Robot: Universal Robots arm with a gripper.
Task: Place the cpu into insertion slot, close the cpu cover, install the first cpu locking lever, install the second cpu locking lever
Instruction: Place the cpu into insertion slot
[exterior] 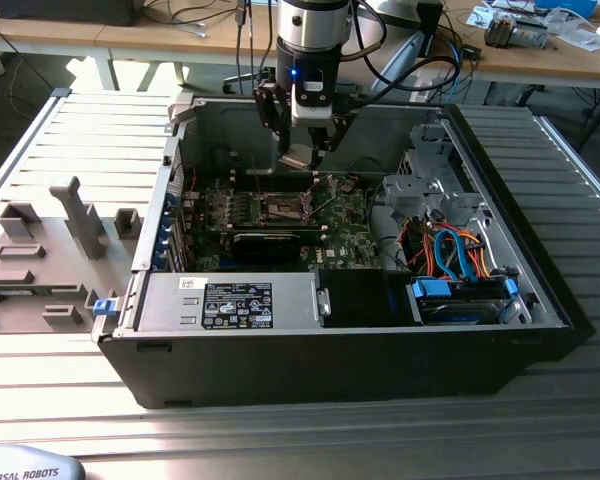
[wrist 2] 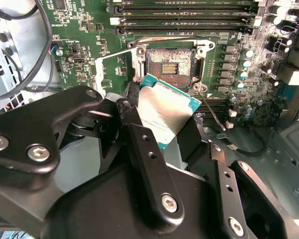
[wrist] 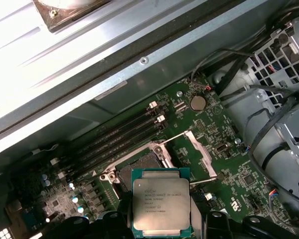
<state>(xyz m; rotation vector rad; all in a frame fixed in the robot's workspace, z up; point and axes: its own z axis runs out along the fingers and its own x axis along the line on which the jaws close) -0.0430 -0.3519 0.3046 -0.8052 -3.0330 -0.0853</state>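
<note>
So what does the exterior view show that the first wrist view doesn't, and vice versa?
The exterior view adds the whole open computer case, the grey fixtures on the exterior view's left, and the end effector seen from outside. The first wrist view adds close detail: the coin battery, the raised cpu cover and print on the chip's top. Both share the cpu, gripped by the end effector near the empty insertion slot on the green board.

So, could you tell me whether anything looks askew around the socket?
The cpu held in the claw is turned at an angle to the insertion slot; in both wrist views their edges do not run parallel. Nothing looks damaged.
</note>
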